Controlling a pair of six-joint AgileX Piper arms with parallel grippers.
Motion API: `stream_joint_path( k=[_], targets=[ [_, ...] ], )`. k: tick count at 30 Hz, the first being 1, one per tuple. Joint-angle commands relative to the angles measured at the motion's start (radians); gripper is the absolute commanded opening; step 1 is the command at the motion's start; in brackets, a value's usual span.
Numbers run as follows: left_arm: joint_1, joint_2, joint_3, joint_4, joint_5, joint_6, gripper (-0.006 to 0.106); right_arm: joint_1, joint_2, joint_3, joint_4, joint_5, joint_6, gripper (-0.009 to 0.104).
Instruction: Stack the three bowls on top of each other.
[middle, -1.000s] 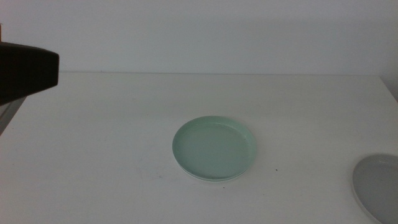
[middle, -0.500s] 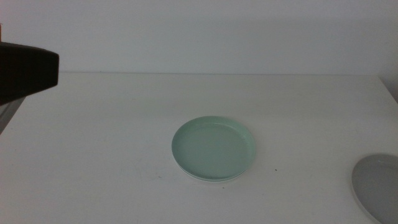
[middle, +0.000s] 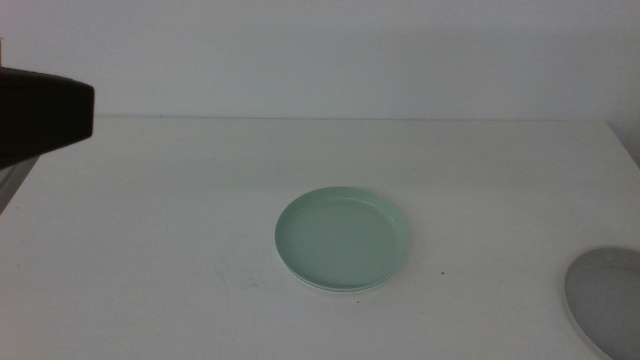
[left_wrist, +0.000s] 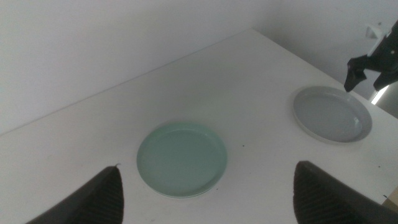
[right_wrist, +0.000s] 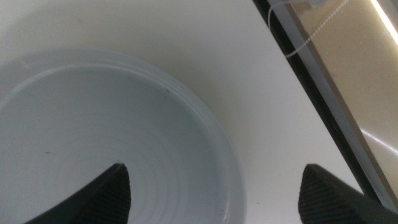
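Note:
The mint green bowl (middle: 343, 238) lies at the table's middle, and a thin white rim (middle: 330, 288) of the white bowl shows under it. It also shows in the left wrist view (left_wrist: 181, 159). The grey bowl (middle: 606, 298) lies at the front right, cut by the picture's edge; the left wrist view shows it whole (left_wrist: 332, 114). My right gripper (right_wrist: 221, 199) is open just above the grey bowl (right_wrist: 93, 137), over its side near the table's right edge. It is the dark shape (left_wrist: 368, 64) in the left wrist view. My left gripper (left_wrist: 214, 202) is open, held high over the table's left.
A dark part of the left arm (middle: 45, 115) juts in at the far left. The table's right edge (right_wrist: 323, 106) runs close beside the grey bowl. A white wall (middle: 320, 50) stands behind the table.
The grey bowl's visible part has shifted very slightly to the left. The green bowl and the left arm have not moved.

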Motion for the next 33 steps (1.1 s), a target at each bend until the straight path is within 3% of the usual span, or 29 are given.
stream_joint_path(
  k=[1,10,15,29,33],
  targets=[
    [0.001,-0.006,0.003,0.000,-0.012,-0.006,0.094,-0.006,0.019,0.011,-0.026,-0.029,0.005,0.086],
    [0.001,-0.006,0.003,0.000,-0.012,-0.006,0.094,-0.006,0.103,0.011,-0.050,-0.033,0.035,0.086],
    [0.001,-0.006,0.003,0.000,-0.012,-0.006,0.094,-0.006,0.147,0.011,-0.050,-0.023,0.035,0.080],
    [0.001,-0.006,0.003,0.000,-0.012,-0.006,0.094,-0.006,0.210,0.011,-0.074,-0.022,0.052,0.054],
    [0.001,-0.006,0.003,0.000,-0.012,-0.006,0.094,-0.006,0.210,0.011,-0.096,-0.020,0.057,0.036]
  ],
)
